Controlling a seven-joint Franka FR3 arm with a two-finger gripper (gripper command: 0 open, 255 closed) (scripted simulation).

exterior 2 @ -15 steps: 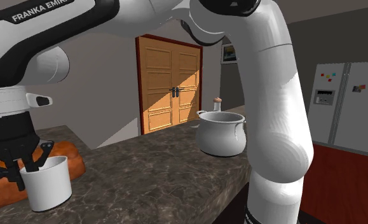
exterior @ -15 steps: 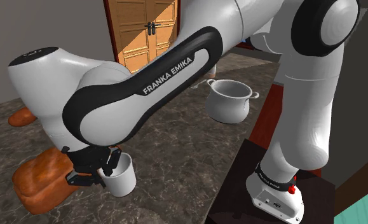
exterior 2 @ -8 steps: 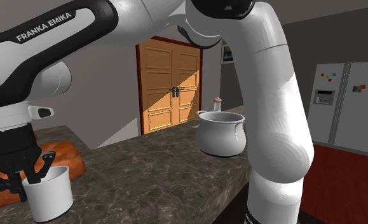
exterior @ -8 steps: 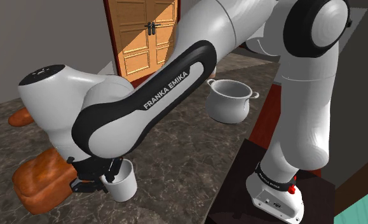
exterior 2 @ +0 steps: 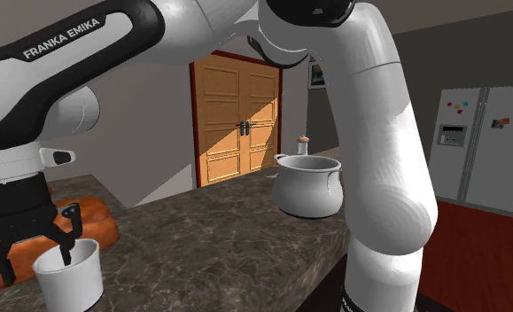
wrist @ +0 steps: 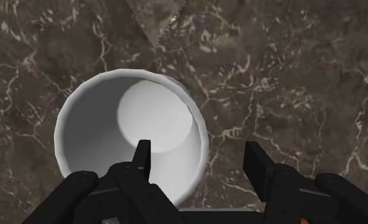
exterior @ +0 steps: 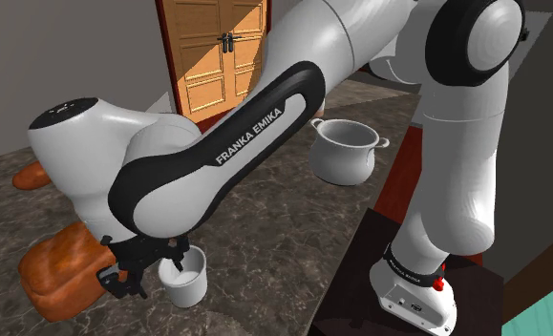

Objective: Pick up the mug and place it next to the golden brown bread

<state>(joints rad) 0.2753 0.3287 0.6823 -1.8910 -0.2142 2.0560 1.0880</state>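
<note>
Just beside the bread (exterior: 59,267), your mug (exterior: 185,279) stands upright on the dark veined counter (exterior: 265,220). From the wrist view you see the gripper (wrist: 199,153) spread apart, one finger inside the mug, the other outside its wall, not clasping it. The shoulder view gives you the bread alongside.

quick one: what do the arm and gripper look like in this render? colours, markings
The arm has glossy white rounded shells with black joint sections. White FRANKA EMIKA lettering runs along the black forearm band. The gripper is all black, with two slim, flat-sided fingers.
</note>
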